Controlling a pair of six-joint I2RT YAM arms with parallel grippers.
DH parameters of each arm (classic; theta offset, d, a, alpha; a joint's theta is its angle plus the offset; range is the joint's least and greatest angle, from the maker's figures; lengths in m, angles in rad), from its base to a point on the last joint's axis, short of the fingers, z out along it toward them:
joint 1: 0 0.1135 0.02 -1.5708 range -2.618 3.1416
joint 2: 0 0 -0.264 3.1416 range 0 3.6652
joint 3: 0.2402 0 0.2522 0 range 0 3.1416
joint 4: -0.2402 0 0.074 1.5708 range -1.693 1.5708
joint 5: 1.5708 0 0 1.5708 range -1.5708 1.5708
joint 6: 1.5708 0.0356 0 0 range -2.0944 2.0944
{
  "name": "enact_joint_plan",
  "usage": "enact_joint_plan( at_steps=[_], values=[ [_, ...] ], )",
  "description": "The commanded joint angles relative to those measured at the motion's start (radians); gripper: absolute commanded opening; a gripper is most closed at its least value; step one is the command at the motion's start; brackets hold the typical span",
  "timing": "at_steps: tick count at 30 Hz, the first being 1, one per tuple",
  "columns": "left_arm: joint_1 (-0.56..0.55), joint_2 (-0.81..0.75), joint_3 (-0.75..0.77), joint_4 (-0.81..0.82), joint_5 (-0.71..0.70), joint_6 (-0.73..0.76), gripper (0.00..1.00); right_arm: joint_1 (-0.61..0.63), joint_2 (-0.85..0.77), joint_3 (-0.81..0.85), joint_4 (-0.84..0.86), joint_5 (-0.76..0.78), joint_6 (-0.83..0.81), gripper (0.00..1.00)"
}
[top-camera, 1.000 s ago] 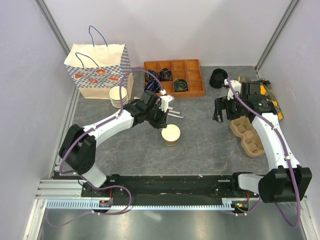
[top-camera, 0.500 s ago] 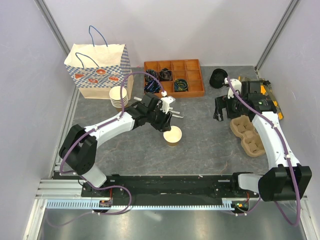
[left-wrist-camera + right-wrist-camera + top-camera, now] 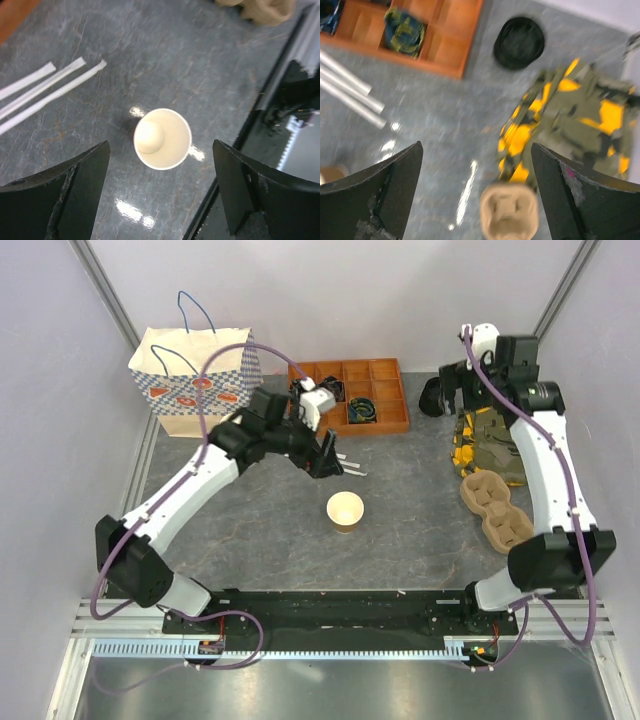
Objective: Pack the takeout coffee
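Note:
The takeout coffee cup (image 3: 345,511), tan paper with a cream inside, stands upright and lidless mid-table. Its round black lid (image 3: 433,397) lies apart at the back right. My left gripper (image 3: 328,458) hangs open above and behind the cup, touching nothing. In the left wrist view the cup (image 3: 162,138) sits well below, between the wide-spread fingers of that gripper (image 3: 160,145). My right gripper (image 3: 447,390) is raised near the lid, open and empty. In the blurred right wrist view the lid (image 3: 519,36) lies beyond the open gripper (image 3: 476,146).
A patterned paper bag (image 3: 195,380) stands at the back left. An orange compartment tray (image 3: 350,395) is at the back centre, with white wrapped straws (image 3: 348,465) in front of it. Yellow-olive packets (image 3: 485,435) and a pulp cup carrier (image 3: 495,510) lie on the right.
My left gripper opened, let go of the cup and rose back toward the tray. The right arm lifted and swung to the back right, uncovering the packets.

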Motion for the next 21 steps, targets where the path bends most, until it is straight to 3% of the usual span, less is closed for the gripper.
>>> enact_joint_plan(
  at_steps=[1, 3, 10, 21],
  values=[
    [0.101, -0.058, 0.050, -0.123, 0.253, 0.041, 0.91, -0.003, 0.126, 0.147, 0.084, 0.052, -0.025, 0.98],
    [0.149, -0.067, 0.045, -0.129, 0.269, 0.040, 0.90, -0.004, 0.210, 0.221, 0.098, 0.050, -0.010, 0.97],
    [0.232, -0.081, 0.041, -0.129, 0.267, 0.048, 0.89, -0.001, 0.475, 0.419, 0.109, -0.013, -0.014, 0.59],
    [0.239, -0.018, 0.036, -0.120, 0.320, 0.032, 0.88, 0.008, 0.781, 0.578, 0.144, 0.015, -0.097, 0.56]
  ],
)
